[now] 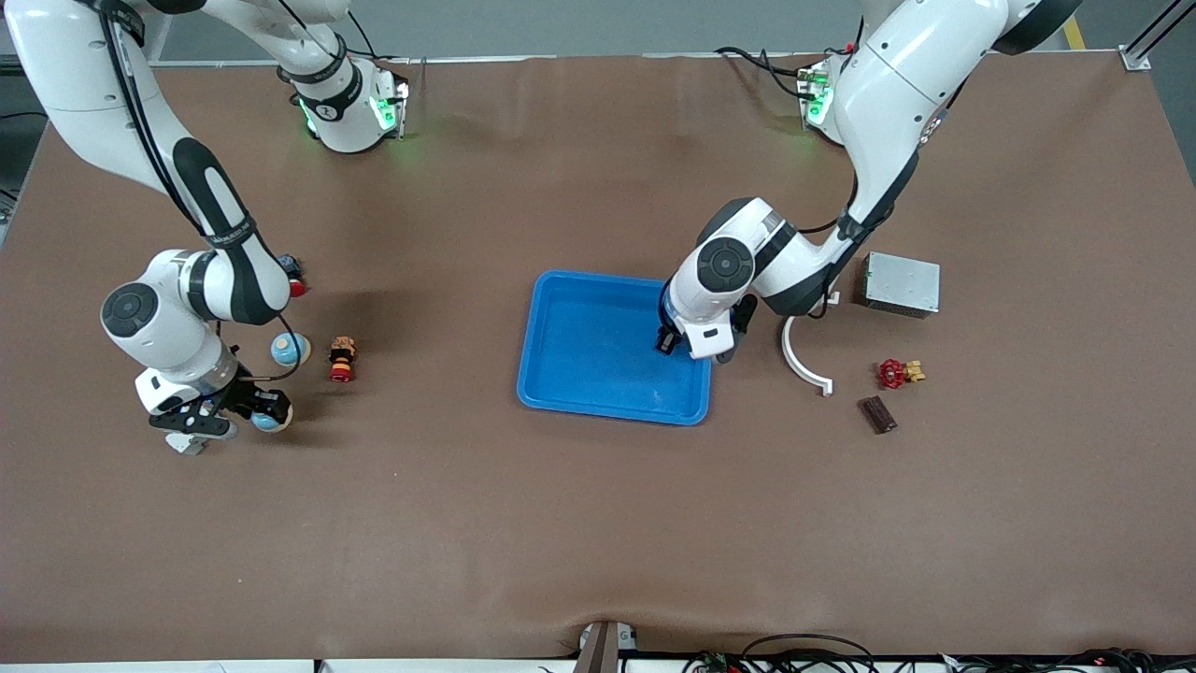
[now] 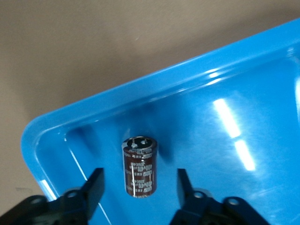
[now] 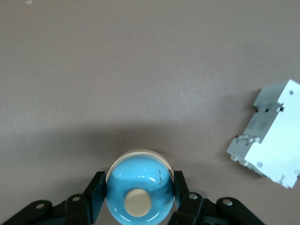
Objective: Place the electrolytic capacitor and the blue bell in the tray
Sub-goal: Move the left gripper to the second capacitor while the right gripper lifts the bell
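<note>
With my left gripper [image 2: 138, 187] over the tray [image 1: 579, 341], fingers spread clear of the capacitor [image 2: 139, 167] standing in a corner, the bell [image 3: 139, 186] matters next. My right gripper [image 3: 138, 190] pinches it on the desk [image 1: 598, 523], well apart from the tray toward the right arm's end.

You see even, bright overhead light with soft shadows under both arms. White glare streaks the blue tray [image 2: 243, 117]; wrist views look slightly soft.

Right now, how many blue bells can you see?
2. One bell sits on the table, clamped in the right gripper. The other bell lies farther from the front camera, beside the figurine. None looks hidden.
</note>
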